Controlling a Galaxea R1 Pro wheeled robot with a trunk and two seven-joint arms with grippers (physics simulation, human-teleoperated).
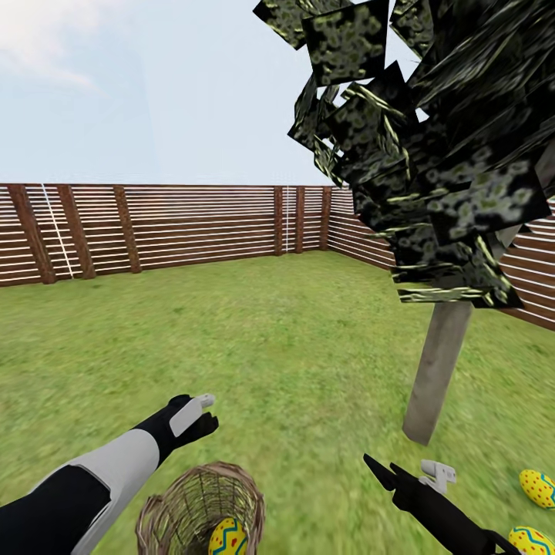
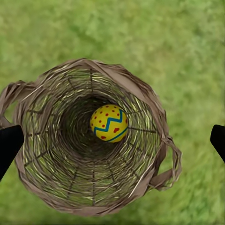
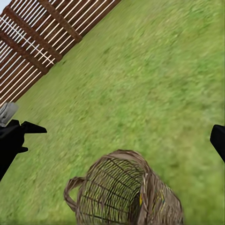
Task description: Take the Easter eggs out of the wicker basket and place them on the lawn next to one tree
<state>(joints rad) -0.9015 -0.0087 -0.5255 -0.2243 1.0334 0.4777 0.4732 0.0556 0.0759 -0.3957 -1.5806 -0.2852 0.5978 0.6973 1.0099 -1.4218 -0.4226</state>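
Grass runs out to a brown slatted fence (image 1: 154,223) on all sides, and your lawn (image 1: 293,347) carries the pale-trunked tree (image 1: 439,370) just ahead on your right. Two Easter eggs (image 1: 537,488) already lie on the grass close to that trunk, at the right edge of the head view. One egg is left, so you are on the last fetch.

That last egg (image 2: 109,123) sits at the bottom of the wicker basket (image 2: 145,96), a little off centre. Your left gripper (image 1: 202,410) hangs above the basket, and its wrist camera looks straight down the opening. The egg lies directly below, between the two finger tips, which stand spread wide at either side and hold nothing. The egg's long axis appears to run roughly across the line between the fingers, though the steep angle makes this uncertain.

Your right gripper (image 1: 385,470) is empty too, fingers apart, off to the basket's right and nearer the tree. The left arm is clearly the closer one: the reach is a straight descent into the bowl, keeping both tips inside the woven rim.
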